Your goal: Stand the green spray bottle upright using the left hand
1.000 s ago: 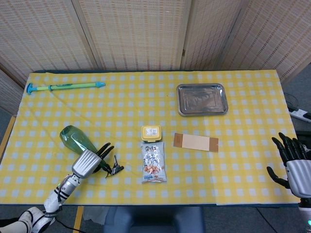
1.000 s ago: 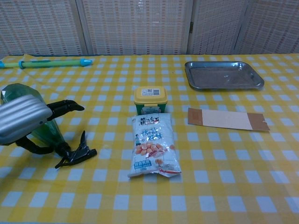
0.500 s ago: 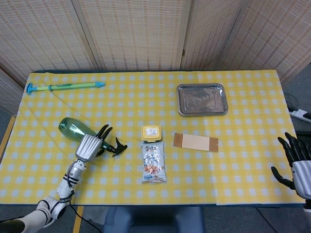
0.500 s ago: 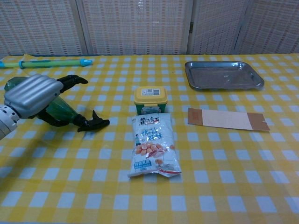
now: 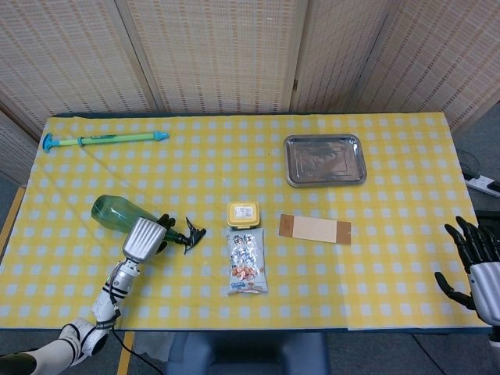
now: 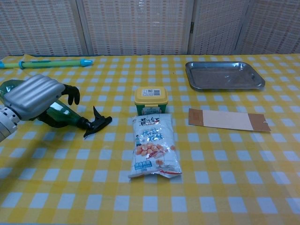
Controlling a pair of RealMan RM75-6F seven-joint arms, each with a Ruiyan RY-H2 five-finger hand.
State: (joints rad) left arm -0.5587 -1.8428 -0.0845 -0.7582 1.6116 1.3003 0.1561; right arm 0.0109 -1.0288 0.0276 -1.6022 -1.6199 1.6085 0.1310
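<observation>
The left hand [image 6: 35, 96] lies over the bottle [image 5: 117, 213], fingers curled around its body near the neck, so the grasp step looks to be in hand. The bottle lies on its side on the counter [image 6: 211, 178] under that hand, black trigger head [image 6: 97, 124] pointing out past the fingers. Next, I judge, the hand must firm its grip, tip the base down and set it square. The right hand [image 5: 478, 264] hangs well apart, fingers spread, holding nothing.
</observation>
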